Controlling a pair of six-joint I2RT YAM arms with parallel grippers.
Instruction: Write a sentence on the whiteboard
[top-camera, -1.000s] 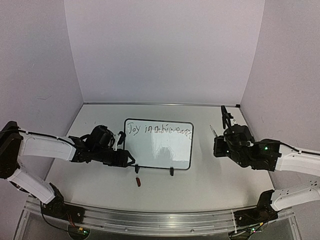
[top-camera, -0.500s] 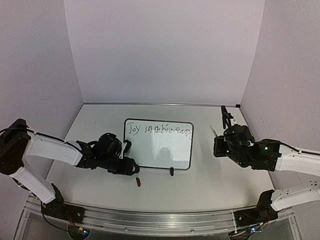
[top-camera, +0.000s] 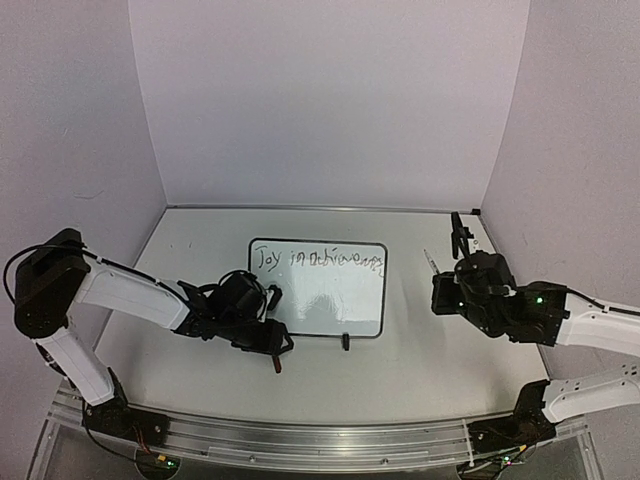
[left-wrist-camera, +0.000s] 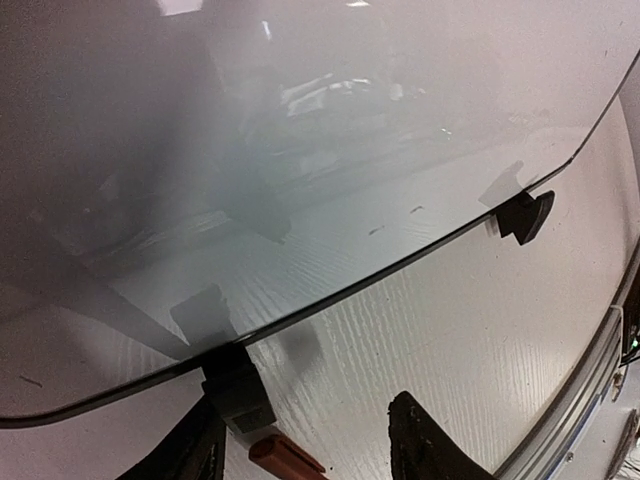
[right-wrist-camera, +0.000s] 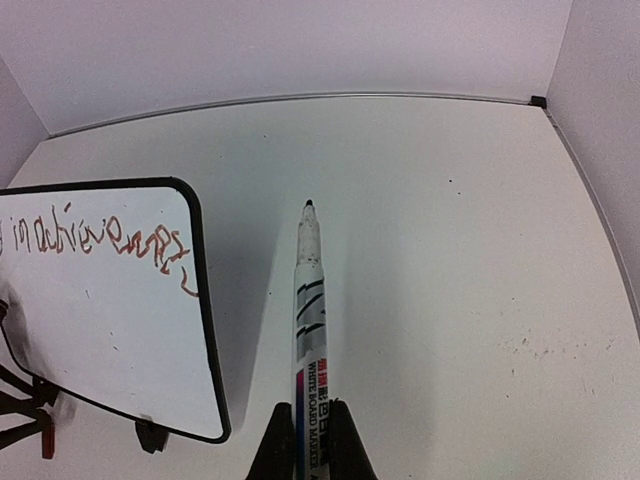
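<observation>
The whiteboard lies mid-table, black-framed, with red handwriting along its top. In the right wrist view the whiteboard sits left of my right gripper. My left gripper is at the board's front-left corner, open. In its wrist view my left gripper has its jaws apart on either side of a small red marker cap, which lies just below a black clip foot. My right gripper is shut on a whiteboard marker, uncapped, tip pointing away, to the right of the board.
A second clip foot stands further along the board's front edge. The red cap lies in front of the board. The table's metal front rail runs below, and lilac walls close in the back and sides.
My left gripper has moved right and forward along the board's front edge to the red cap, its jaws narrowing a little. The right gripper, still holding the marker, has barely shifted.
</observation>
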